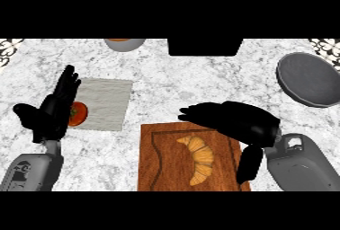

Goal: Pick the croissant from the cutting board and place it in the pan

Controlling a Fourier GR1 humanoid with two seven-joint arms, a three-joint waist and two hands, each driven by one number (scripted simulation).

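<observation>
We see the croissant (200, 159) lying on the wooden board (159, 161) at the lower middle of the marble counter (199, 76), in the board's recessed middle, curved, its long axis running roughly up and down the view. Nothing holds it.

Our right hand (235, 120) hovers over the board's upper right corner, just above and to the right of the croissant. Its fingers point left and are bent downward, the thumb (249, 164) hanging down along the board's right edge. It grips nothing; we cannot tell whether it touches the board.

The pan (309, 80) sits at the right edge of the counter, well apart from the croissant, dark grey and round.

Our left hand (51, 112) rests at the left, fingers straight and pointing up, holding nothing. Beside it lies a pale cloth (105, 103), and a red tomato (78, 113) sits at the cloth's left edge, partly hidden by the hand.

At the top edge we see a bowl (124, 44) and a black box (204, 46).
</observation>
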